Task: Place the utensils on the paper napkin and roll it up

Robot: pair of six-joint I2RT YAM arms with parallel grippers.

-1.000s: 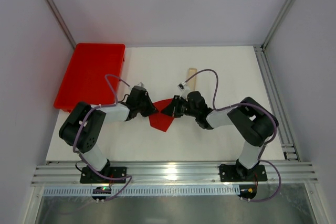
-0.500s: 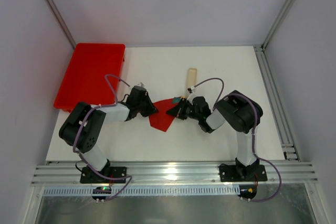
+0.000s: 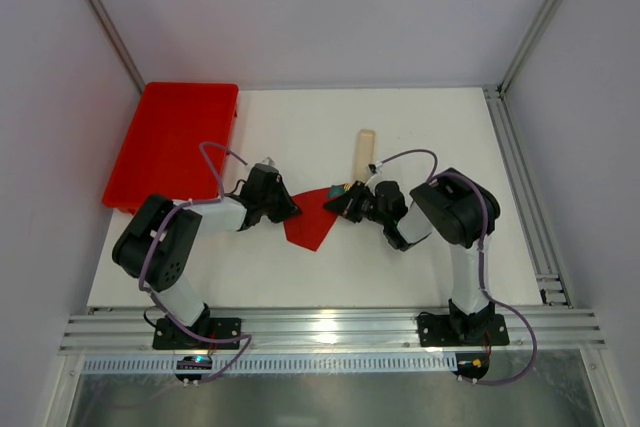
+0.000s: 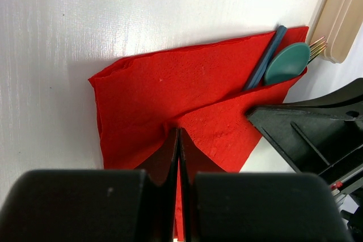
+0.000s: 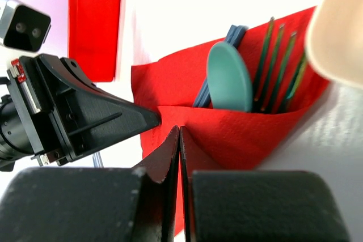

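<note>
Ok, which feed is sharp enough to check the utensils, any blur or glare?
Left wrist: napkin and utensils sharp, left hand soft in the foreground, shadow left of the napkin. Right wrist: utensils crisp, beige strip a close blur. Top external: even light, glare on the front rail, utensils a speck.

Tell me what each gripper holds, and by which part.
Only the left gripper holds the paper napkin: it pinches the edge of the folded-over flap, with the utensils tucked inside; the right gripper holds nothing, its shut fingertips just resting against the flap.
</note>
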